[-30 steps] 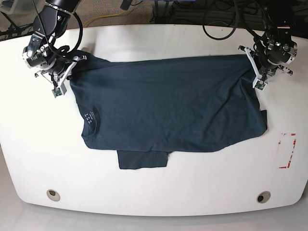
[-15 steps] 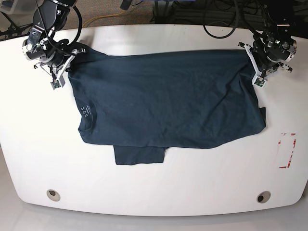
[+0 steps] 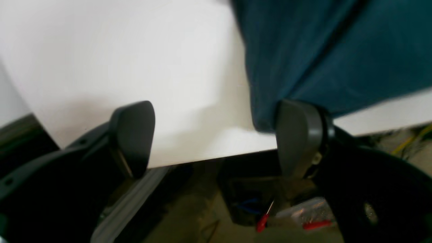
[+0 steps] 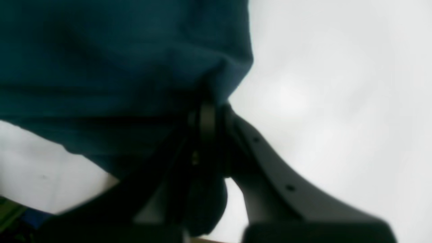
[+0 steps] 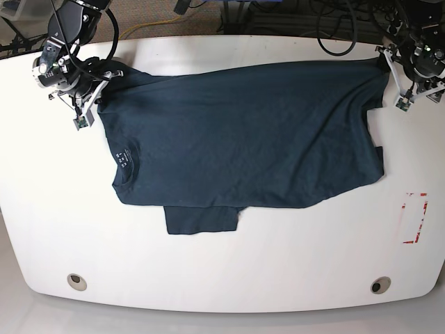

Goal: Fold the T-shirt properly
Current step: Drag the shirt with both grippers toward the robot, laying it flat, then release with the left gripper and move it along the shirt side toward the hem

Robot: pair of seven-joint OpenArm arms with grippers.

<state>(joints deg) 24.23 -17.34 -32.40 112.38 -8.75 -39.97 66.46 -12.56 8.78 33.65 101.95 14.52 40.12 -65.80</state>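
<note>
A white counter point(image 5: 229, 278) carries the T-shirt point(image 5: 243, 139), partly held up off the surface. At the far left corner the right gripper point(image 5: 89, 106) pinches its shoulder; at the far right corner the left gripper point(image 3: 216, 135) gapes wide, cloth touching one finger.

small white print inside the T-shirt point(image 5: 236, 139) neck, too small to read

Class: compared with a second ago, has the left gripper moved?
Yes. The left gripper has shifted toward the white table's far right corner, away from the red-marked rectangle.
</note>
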